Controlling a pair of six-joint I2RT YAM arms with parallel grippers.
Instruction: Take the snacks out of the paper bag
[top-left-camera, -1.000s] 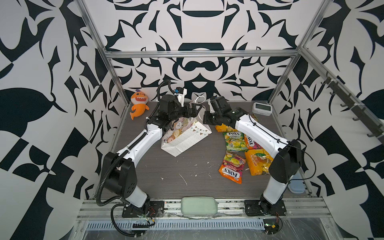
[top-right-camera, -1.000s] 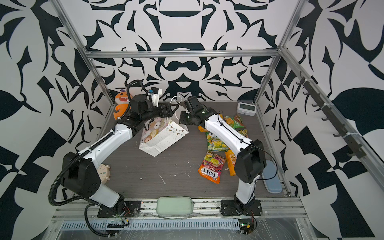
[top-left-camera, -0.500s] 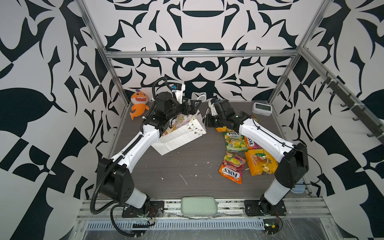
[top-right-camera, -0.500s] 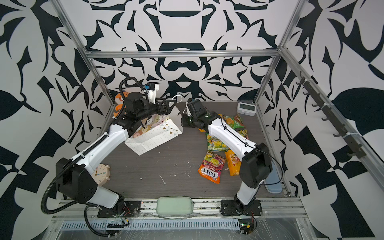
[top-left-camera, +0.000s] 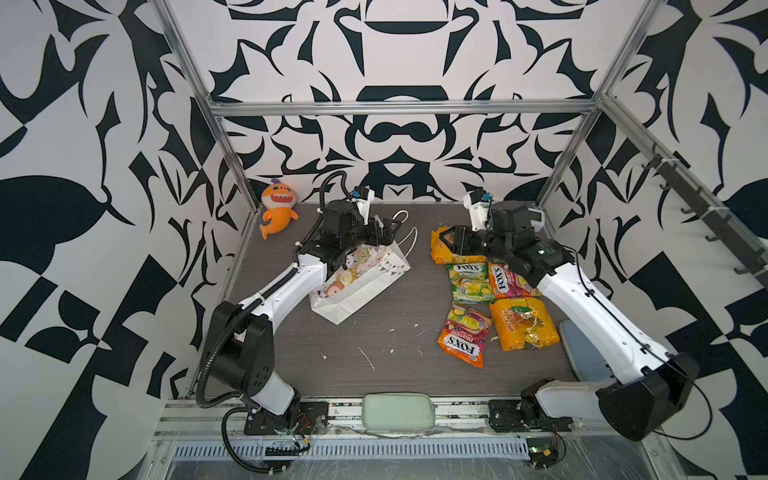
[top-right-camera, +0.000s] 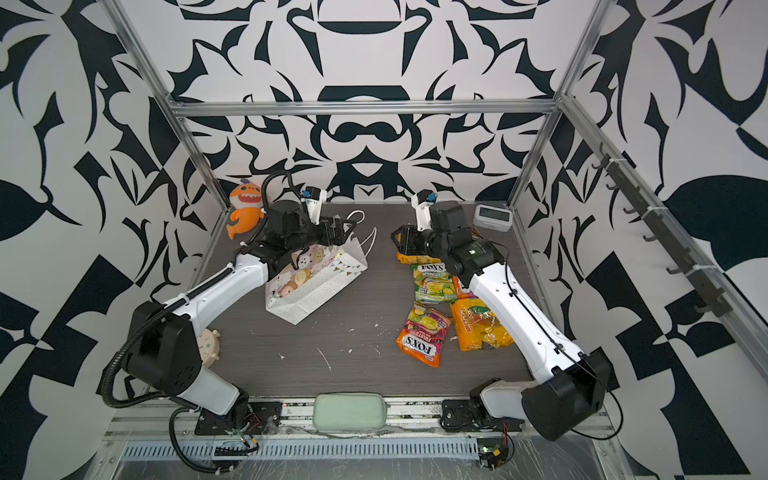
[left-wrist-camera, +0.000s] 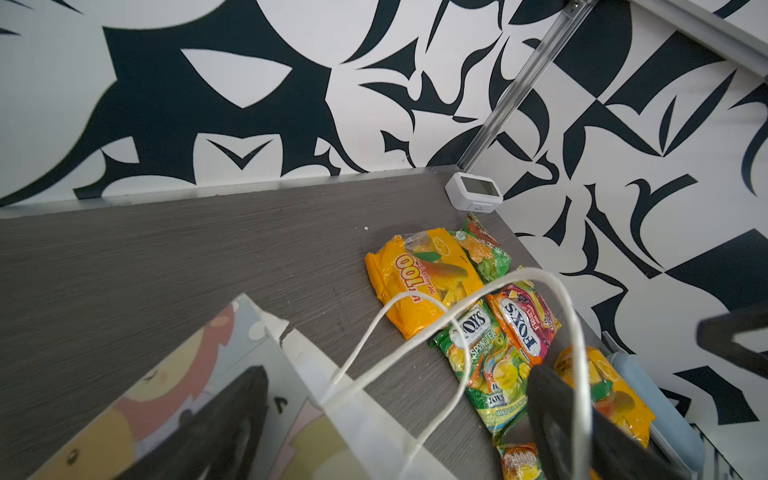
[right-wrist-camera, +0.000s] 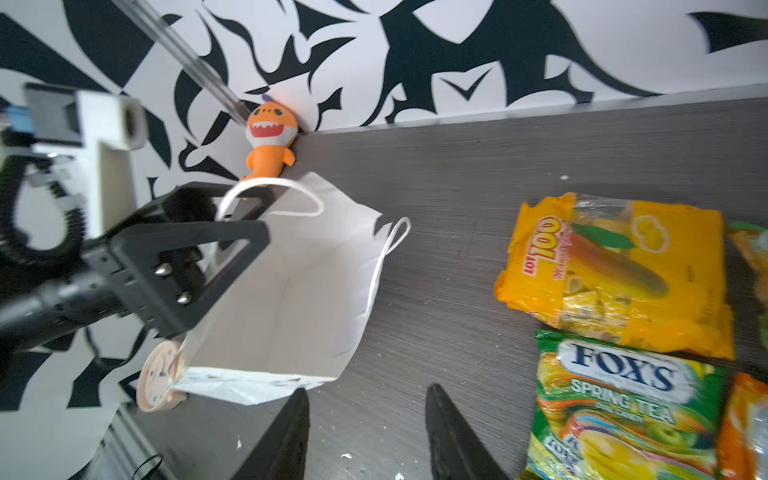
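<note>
Paper bag rim sits between wide-open left jaws; right jaws part-open, empty.

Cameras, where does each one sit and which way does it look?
Both top views: high at the front, looking down on the whole table; left arm and right arm show.
Left wrist: on the left arm, looking past the paper bag toward the snacks and white digital clock; the open left jaws show.
Right wrist: on the right arm, facing the paper bag's open mouth, the orange shark and the left jaws; the open right jaws' tips show.
Shared: both wrist views show the bag and green FOX'S packet.
</note>
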